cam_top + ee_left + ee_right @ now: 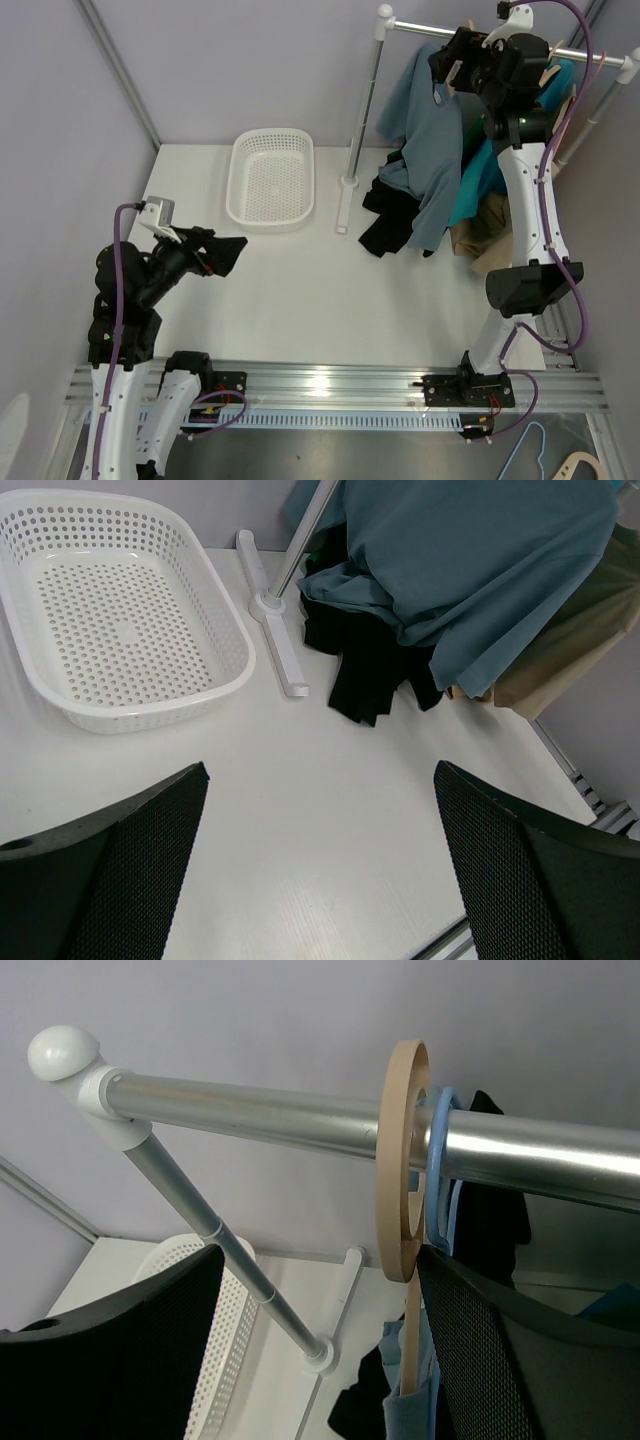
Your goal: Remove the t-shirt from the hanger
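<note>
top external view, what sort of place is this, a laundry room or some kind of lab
Most likely a robotics lab cell, not a laundry room: a white table boxed in by plain panels, a small clothes rack hung with garments, and a white basket nearby.

No readable text, label, brand, number or sign in any view. Blue-grey t-shirt (pixel 428 145), white basket (pixel 272 182), metal rail (pixel 280 1110): plain surfaces, no print legible.
</note>
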Controlling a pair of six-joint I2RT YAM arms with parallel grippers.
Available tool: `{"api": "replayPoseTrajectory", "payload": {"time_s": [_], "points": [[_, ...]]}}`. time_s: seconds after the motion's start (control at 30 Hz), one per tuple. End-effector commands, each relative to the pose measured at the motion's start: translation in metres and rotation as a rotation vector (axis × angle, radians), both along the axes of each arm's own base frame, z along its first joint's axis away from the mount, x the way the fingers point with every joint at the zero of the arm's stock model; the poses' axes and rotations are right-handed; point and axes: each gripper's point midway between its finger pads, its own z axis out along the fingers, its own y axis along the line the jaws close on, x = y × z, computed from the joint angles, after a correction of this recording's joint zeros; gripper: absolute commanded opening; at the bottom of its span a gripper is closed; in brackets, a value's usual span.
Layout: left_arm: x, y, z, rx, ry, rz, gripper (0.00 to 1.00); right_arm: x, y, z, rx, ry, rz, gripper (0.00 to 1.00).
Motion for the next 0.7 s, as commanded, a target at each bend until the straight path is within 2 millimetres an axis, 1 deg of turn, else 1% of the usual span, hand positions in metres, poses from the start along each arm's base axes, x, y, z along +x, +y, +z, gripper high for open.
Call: {"api": "replayPoseTrajectory", "payload": {"time_s": [0.0,0.17,0.27,0.37,0.4,0.43,0.47,0.5,0.53,0.57,0.63,0.67], "points": [[0.001,0.002,0.005,0.011,-0.032,0.005,0.99,0.001,-0.004,0.029,-0.011,-0.103,-0.013,0.82],[0.002,0.001,0.005,0.009,-0.031,0.003,0.99,0.006,-0.004,0.033,-0.017,-0.131,-0.015,0.82],[0.002,0.001,0.004,0.009,-0.028,0.002,1.00,0.010,-0.002,0.034,-0.019,-0.144,-0.014,0.77],[0.002,0.001,0.003,0.009,-0.027,0.002,1.00,0.019,-0.001,0.028,-0.022,-0.137,-0.020,0.65],[0.002,0.001,0.003,0.009,-0.027,0.002,1.00,0.024,-0.001,0.026,-0.027,-0.137,-0.025,0.59],[0.002,0.001,0.003,0.009,-0.025,0.003,1.00,0.027,0.000,0.023,-0.032,-0.134,-0.028,0.57],[0.003,0.001,0.003,0.009,-0.024,0.003,1.00,0.029,-0.001,0.022,-0.036,-0.133,-0.036,0.53],[0.003,0.002,0.002,0.010,-0.022,0.005,1.00,0.033,-0.002,0.016,-0.051,-0.127,-0.050,0.49],[0.003,0.002,0.002,0.009,-0.021,0.008,1.00,0.032,0.001,0.016,-0.058,-0.133,-0.057,0.47],[0.004,0.002,0.001,0.009,-0.017,0.009,1.00,0.034,-0.001,0.018,-0.065,-0.153,-0.083,0.44],[0.004,0.003,0.001,0.009,-0.017,0.011,1.00,0.038,-0.001,0.012,-0.092,-0.150,-0.106,0.41],[0.004,0.003,0.001,0.011,-0.017,0.012,1.00,0.039,0.004,0.008,-0.101,-0.141,-0.109,0.42]]}}
